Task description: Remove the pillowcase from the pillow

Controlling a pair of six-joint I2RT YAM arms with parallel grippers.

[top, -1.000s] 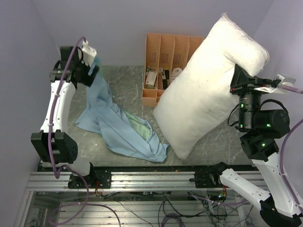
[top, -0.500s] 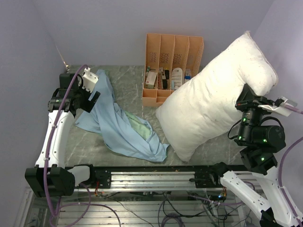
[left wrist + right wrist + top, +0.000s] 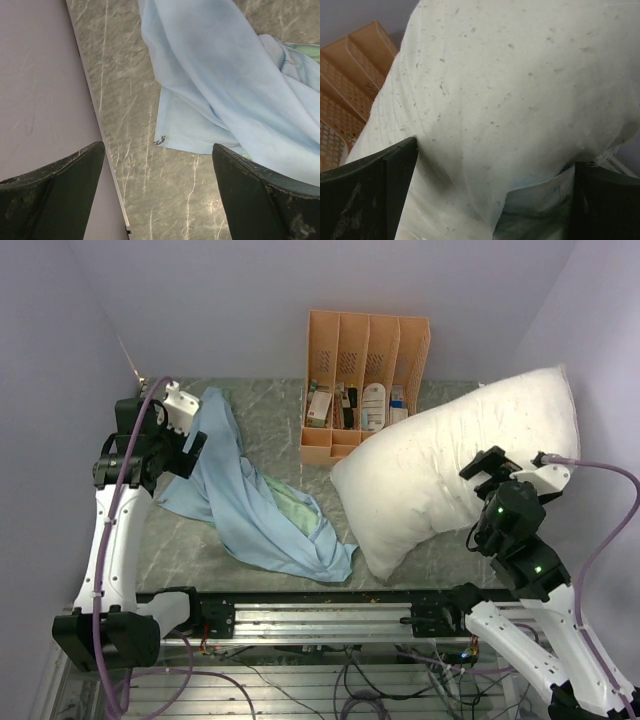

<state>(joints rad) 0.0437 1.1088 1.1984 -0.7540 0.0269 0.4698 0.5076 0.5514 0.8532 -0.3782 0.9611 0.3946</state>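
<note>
The pillow [image 3: 450, 475], plump and off-white with small specks, leans bare on the right half of the table, its far corner against the right wall. My right gripper [image 3: 487, 472] stands open at its near right side; in the right wrist view the pillow [image 3: 510, 90] bulges between the wide-apart fingers [image 3: 365, 200] of the gripper [image 3: 496, 152]. The pillowcase [image 3: 255, 500] lies crumpled on the left of the table, light blue with a green patch showing. My left gripper [image 3: 188, 435] hovers open over its left edge, and the cloth [image 3: 225, 75] lies beyond the empty gripper [image 3: 157, 146].
An orange file rack [image 3: 365, 380] with small items stands at the back centre, touching the pillow's far left end. The purple left wall [image 3: 30, 75] is close beside my left gripper. Marble tabletop [image 3: 270, 430] shows between cloth and rack.
The pillow has come down from standing tilted to leaning lower over the table, and my right gripper has opened off it and dropped lower. The left arm has drawn back, and the pillowcase's raised end has sunk.
</note>
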